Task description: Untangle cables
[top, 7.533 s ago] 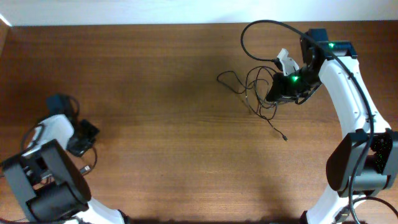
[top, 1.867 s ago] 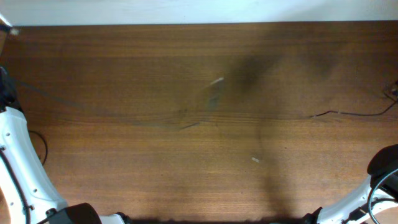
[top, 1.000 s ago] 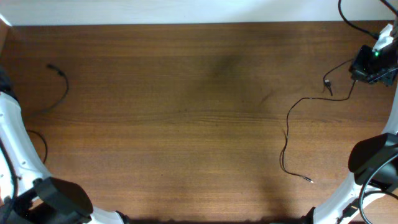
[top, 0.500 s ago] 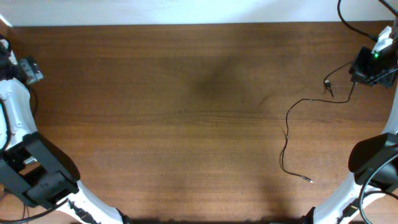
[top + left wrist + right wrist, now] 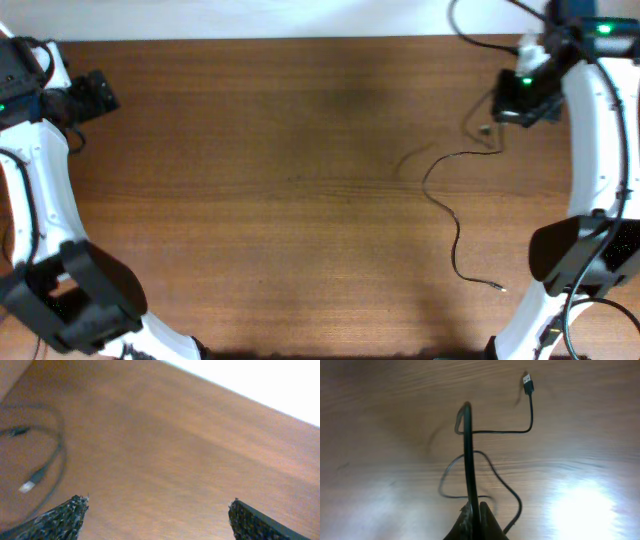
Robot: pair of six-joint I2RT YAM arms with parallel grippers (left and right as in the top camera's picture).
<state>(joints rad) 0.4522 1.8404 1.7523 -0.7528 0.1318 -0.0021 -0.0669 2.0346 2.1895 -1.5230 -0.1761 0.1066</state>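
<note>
Wooden worktop [image 5: 250,200] is seen with cables apart. Right hand [image 5: 515,100] is clamped on one cable [image 5: 457,235], likely raised so its tail trails free. Left hand [image 5: 95,92] is spread wide, empty; other cable [image 5: 31,481] lies loose at far left.

One thin black cable [image 5: 457,238] is seen snaking from the upper right of the overhead view down to a silver-tipped end at lower right. A second cable [image 5: 61,450], white-tipped, is curled at the left wrist view's left edge.

The table [image 5: 300,200] is made of smooth, slightly shiny wood. The cable [image 5: 468,455] is covered in matt black plastic.
</note>
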